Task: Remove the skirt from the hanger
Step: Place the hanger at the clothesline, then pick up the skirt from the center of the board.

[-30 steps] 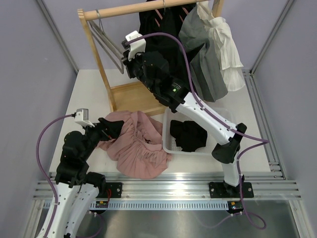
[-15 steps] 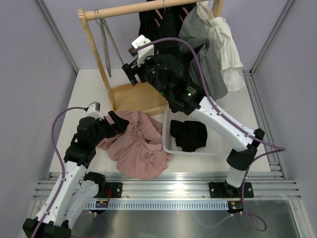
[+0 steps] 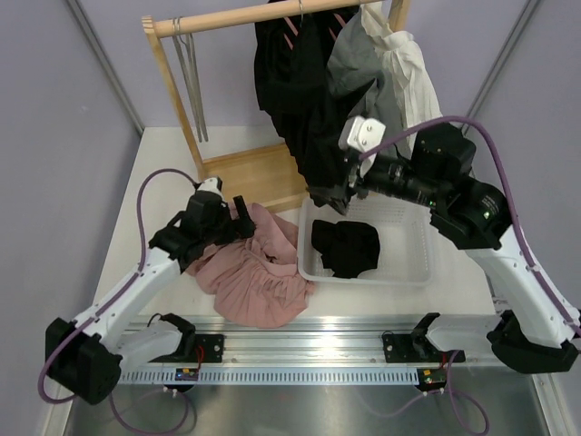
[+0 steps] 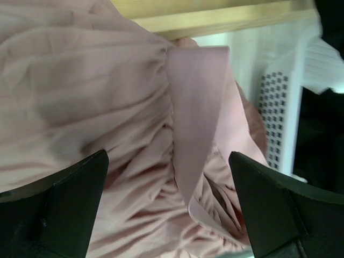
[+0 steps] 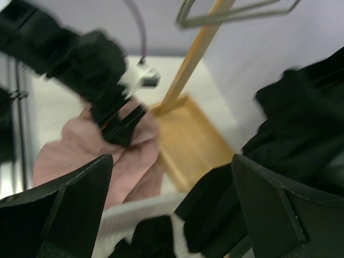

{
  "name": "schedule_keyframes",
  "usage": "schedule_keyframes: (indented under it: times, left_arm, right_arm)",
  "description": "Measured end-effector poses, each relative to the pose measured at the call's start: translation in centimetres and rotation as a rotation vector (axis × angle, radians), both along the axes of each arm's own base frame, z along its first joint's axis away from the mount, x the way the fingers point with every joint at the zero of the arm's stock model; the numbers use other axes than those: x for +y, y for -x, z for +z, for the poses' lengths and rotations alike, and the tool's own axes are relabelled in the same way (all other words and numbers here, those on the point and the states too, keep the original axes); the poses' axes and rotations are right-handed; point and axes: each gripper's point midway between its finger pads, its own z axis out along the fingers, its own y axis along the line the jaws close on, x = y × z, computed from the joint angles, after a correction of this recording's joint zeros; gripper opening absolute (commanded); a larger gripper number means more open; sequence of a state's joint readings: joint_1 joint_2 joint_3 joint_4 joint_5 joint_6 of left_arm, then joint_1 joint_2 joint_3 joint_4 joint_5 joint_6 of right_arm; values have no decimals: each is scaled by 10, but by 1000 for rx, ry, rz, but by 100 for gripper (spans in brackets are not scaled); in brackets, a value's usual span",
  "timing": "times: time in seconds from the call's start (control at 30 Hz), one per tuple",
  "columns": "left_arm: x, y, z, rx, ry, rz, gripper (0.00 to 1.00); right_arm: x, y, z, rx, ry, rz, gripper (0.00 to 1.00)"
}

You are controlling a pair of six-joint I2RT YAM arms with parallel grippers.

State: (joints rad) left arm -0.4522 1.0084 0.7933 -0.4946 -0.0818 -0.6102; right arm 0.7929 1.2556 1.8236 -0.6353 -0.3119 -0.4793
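Note:
The pink skirt (image 3: 256,272) lies crumpled on the table, left of the basket, free of the hanger. It fills the left wrist view (image 4: 107,107) and shows in the right wrist view (image 5: 70,156). The bare metal hanger (image 3: 191,82) hangs straight down at the left end of the rack rail, its bottom visible at the top of the right wrist view (image 5: 236,13). My left gripper (image 3: 243,213) hovers open over the skirt's top edge (image 4: 167,155), with nothing between its fingers. My right gripper (image 3: 329,186) is open and empty (image 5: 172,157), beside the hanging black clothes.
A wooden clothes rack (image 3: 227,18) with a wooden base (image 3: 254,173) stands at the back. Black garments (image 3: 290,73) and grey and white ones (image 3: 390,82) hang from it. A white basket (image 3: 413,268) holding a black garment (image 3: 345,247) sits right of the skirt.
My right gripper opened, let go of the hanger and swung right toward the basket. The hanger swung back to hang straight. My left arm reached forward over the skirt.

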Motion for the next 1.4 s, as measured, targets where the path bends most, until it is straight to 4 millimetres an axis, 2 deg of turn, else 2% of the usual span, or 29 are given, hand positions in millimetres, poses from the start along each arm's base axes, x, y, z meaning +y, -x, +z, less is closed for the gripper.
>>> schedule_keyframes:
  times: [0.07,0.2,0.27,0.3,0.37,0.4,0.47,0.53,0.6,0.63,0.73,0.83,1.0,1.07,1.23,1.33,1.4]
  left_arm:
    - [-1,-9,-5,20,-64,-5,99]
    - [-5,-24,-5,32,-106,2,99]
    - [-7,-29,-2,28,-112,13,98]
    - [-8,-31,-3,37,-122,31,94]
    - [-11,-39,-2,47,-139,70,81]
    - [-13,-44,-3,55,-156,91,62]
    - [-15,-52,-11,72,-188,122,40]
    - [-14,-50,-26,99,-225,139,18]
    - [-9,-41,-37,118,-254,139,10]
    - [-7,-38,-38,115,-260,134,2]
    - [-1,-28,-32,83,-252,115,0]
    - [-5,-25,-2,-18,-189,77,0]
    - [-25,-18,75,-253,11,-25,0]
    - [-37,-12,99,-317,88,-76,0]
    - [-83,10,154,-398,235,-254,0]
    - [-112,19,199,-456,320,-349,0]
    - [-133,24,236,-502,378,-407,0]
  right_arm:
    - [-9,9,-34,62,49,34,99]
    - [-26,7,-104,207,146,28,99]
    - [-30,10,-128,259,177,32,99]
    - [-31,11,-137,279,186,37,99]
    - [-34,15,-146,304,189,46,100]
    - [-37,16,-148,310,186,44,99]
    - [-42,16,-148,312,172,35,100]
    - [-48,18,-145,304,156,27,100]
    - [-52,21,-142,294,146,23,99]
    - [-54,23,-141,290,141,28,99]
    - [-57,30,-145,293,135,44,100]
    - [-60,30,-153,315,137,41,99]
    - [-73,18,-155,347,112,-12,99]
    - [-82,10,-153,356,90,-55,99]
    - [-116,-16,-141,365,6,-205,99]
    - [-139,-27,-132,369,-54,-284,99]
    - [-150,-31,-127,369,-86,-315,99]
